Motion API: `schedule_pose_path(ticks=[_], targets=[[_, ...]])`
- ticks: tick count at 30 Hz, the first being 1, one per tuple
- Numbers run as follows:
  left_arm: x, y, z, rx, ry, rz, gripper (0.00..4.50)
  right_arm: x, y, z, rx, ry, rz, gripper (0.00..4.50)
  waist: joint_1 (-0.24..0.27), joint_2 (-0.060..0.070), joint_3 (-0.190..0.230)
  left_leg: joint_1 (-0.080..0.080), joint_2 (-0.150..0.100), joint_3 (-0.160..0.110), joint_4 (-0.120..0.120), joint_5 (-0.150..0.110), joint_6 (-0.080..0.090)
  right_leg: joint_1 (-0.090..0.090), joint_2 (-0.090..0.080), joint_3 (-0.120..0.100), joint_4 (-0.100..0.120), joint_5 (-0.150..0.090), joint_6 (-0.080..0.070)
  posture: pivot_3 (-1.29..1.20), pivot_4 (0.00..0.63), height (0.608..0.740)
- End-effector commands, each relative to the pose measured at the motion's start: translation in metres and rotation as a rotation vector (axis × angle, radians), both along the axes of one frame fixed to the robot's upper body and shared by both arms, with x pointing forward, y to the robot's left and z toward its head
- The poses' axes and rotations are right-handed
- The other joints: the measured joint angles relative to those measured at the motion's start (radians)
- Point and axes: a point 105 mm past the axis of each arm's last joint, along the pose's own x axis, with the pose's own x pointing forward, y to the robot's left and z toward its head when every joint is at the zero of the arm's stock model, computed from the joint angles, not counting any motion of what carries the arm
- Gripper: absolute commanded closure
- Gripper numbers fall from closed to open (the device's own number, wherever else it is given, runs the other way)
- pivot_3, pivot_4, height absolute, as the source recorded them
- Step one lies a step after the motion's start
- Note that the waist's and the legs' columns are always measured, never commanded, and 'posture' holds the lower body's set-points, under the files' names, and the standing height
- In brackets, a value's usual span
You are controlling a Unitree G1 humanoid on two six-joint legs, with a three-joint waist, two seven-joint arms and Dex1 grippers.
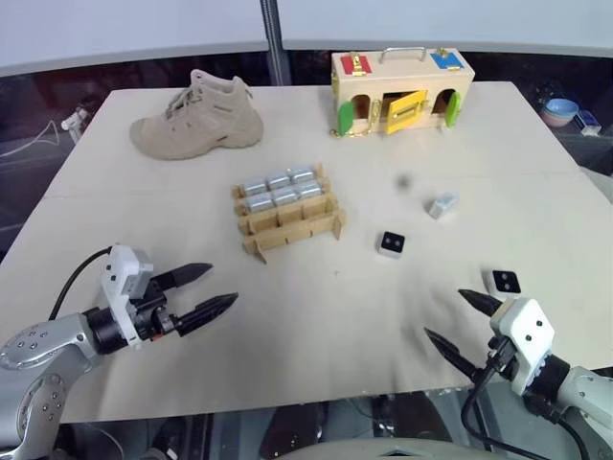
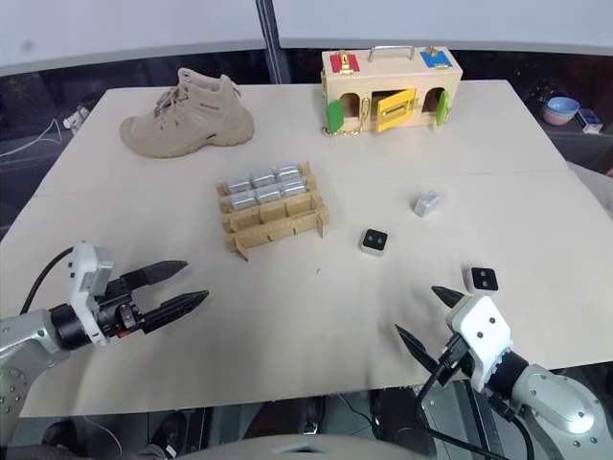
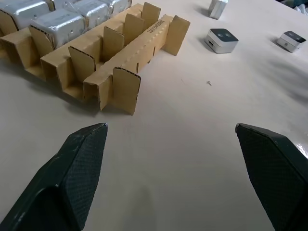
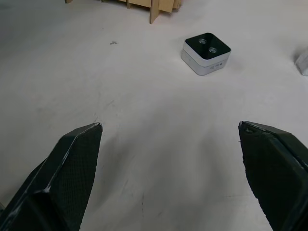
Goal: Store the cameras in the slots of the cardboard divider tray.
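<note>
Third loose camera (image 4: 303,62) at frame edge, mostly cut off

Pale table (image 1: 316,326) bears tray (image 1: 287,216), three loose cameras (image 1: 391,243), boot (image 1: 198,117), wooden box (image 1: 400,91).

1. Ahead of the left end effector (image 1: 204,288), whose fingers are spread wide, bare surface (image 1: 316,326) runs up to the cardboard divider tray (image 1: 292,222); nothing lies between.
2. The tray's two far rows are filled with silver cameras (image 1: 280,189); the near rows stand vacant, their upright strips (image 3: 126,89) forming the first barrier.
3. Between the spread fingers of the right end effector (image 1: 458,325), bare surface leads to a black-faced camera (image 4: 206,53) lying ahead.
4. Another camera (image 1: 502,282) sits just beside its outer fingertip (image 1: 476,300).
5. Beyond, a third camera (image 1: 442,205) lies on its side, well apart.
6. A boot (image 1: 198,118) and wooden box (image 1: 401,92) stand at the far edge, beyond the tray.
</note>
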Motion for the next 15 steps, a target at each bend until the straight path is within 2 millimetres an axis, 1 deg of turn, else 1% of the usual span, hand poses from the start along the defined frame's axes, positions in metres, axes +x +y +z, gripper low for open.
schedule_pose_path(ticks=[1, 3, 5, 10, 12, 15], targets=[[0.005, -0.001, 0.014, -0.003, -0.071, -0.012, 0.08, 0.005, -0.002, 0.009, 0.019, -0.065, -0.043, 0.0, 0.0, 0.0, 0.0, 0.0, 0.0, 0.0, 0.0, 0.0, 0.0, 0.0, 0.0, 0.0, 0.0, 0.0, 0.0, 0.0, 0.15, 0.74], [0.012, -0.007, 0.022, -0.025, -0.141, -0.013, 0.08, 0.014, -0.005, 0.011, 0.046, -0.102, -0.117, 0.0, 0.002, -0.001, 0.0, 0.0, 0.0, 0.0, 0.0, 0.0, 0.0, 0.0, 0.0, 0.0, 0.0, 0.0, 0.001, 0.0, 0.15, 0.74], [0.016, -0.012, 0.026, -0.055, -0.173, -0.019, 0.08, 0.02, -0.004, 0.012, 0.057, -0.121, -0.151, 0.0, 0.001, 0.0, 0.0, 0.0, 0.0, -0.001, 0.0, 0.0, 0.0, 0.0, -0.001, -0.001, 0.0, -0.001, 0.002, 0.0, 0.15, 0.74], [0.018, -0.028, 0.036, -0.102, -0.214, -0.106, 0.08, 0.03, -0.011, 0.019, 0.057, -0.172, -0.258, 0.0, 0.0, 0.0, 0.0, 0.0, 0.0, 0.0, 0.0, 0.0, 0.0, 0.0, 0.0, -0.001, 0.001, 0.0, 0.0, 0.0, 0.15, 0.74], [0.016, -0.034, 0.041, -0.139, -0.193, -0.156, 0.08, 0.035, -0.022, 0.024, 0.07, -0.186, -0.344, 0.0, 0.0, 0.0, 0.0, 0.0, 0.0, 0.0, 0.0, 0.001, -0.001, 0.0, 0.0, -0.001, 0.001, 0.001, -0.001, 0.0, 0.15, 0.74], [0.003, -0.049, 0.048, -0.146, -0.184, -0.327, 0.08, 0.039, -0.05, 0.027, 0.064, -0.188, -0.549, 0.0, 0.0, 0.0, 0.0, 0.0, -0.001, 0.0, 0.0, 0.001, -0.002, 0.0, 0.0, -0.001, 0.0, 0.001, -0.001, 0.0, 0.15, 0.74]])
